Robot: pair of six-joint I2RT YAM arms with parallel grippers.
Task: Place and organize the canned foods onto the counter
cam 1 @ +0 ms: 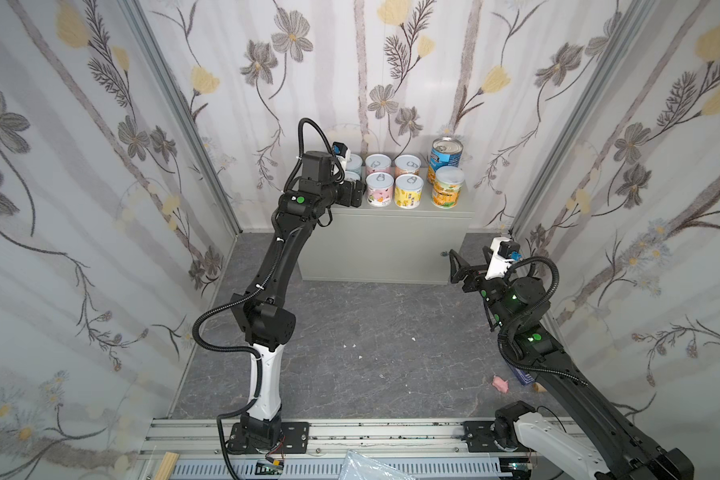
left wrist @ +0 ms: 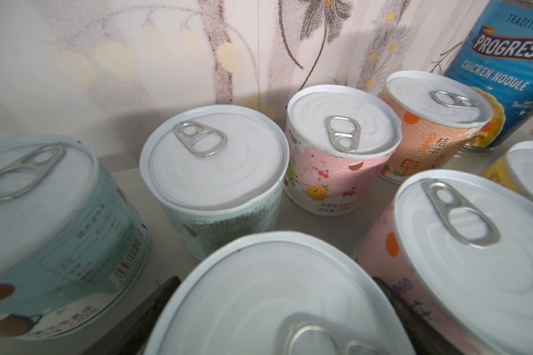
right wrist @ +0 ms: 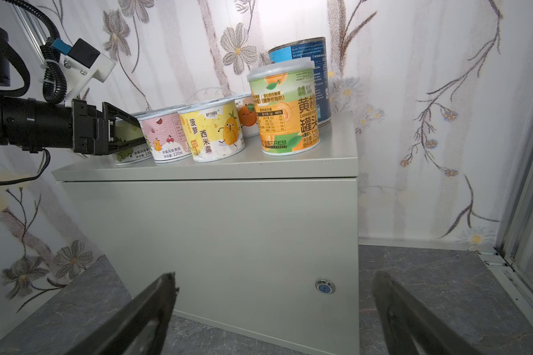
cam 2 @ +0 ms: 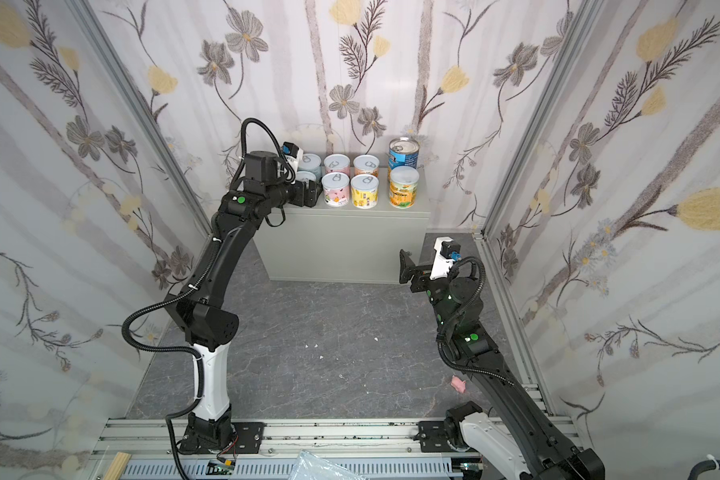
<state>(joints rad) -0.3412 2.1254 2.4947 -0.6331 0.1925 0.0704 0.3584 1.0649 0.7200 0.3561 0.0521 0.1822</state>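
Observation:
Several short cans with white pull-tab lids (cam 1: 380, 189) stand in two rows on the light-grey counter (cam 1: 391, 245). At its right end are the taller blue can (cam 1: 446, 153) and, in front of it, the orange-yellow can (cam 1: 447, 187). My left gripper (cam 1: 359, 192) reaches in at the counter's left end. Its jaws stand open on either side of a green-labelled can (right wrist: 126, 136), whose lid (left wrist: 274, 295) shows at the bottom middle of the left wrist view. My right gripper (cam 1: 454, 266) hangs open and empty by the counter's right front corner, facing the door near the lock (right wrist: 325, 285).
Flowered walls close in the back and both sides. On the dark marbled floor lie a pink scrap (cam 1: 500, 383) and small white bits (cam 1: 352, 345). A metal rail (cam 1: 371, 432) carrying both arm bases runs along the front, with a wooden stick (cam 1: 169, 463) beside it.

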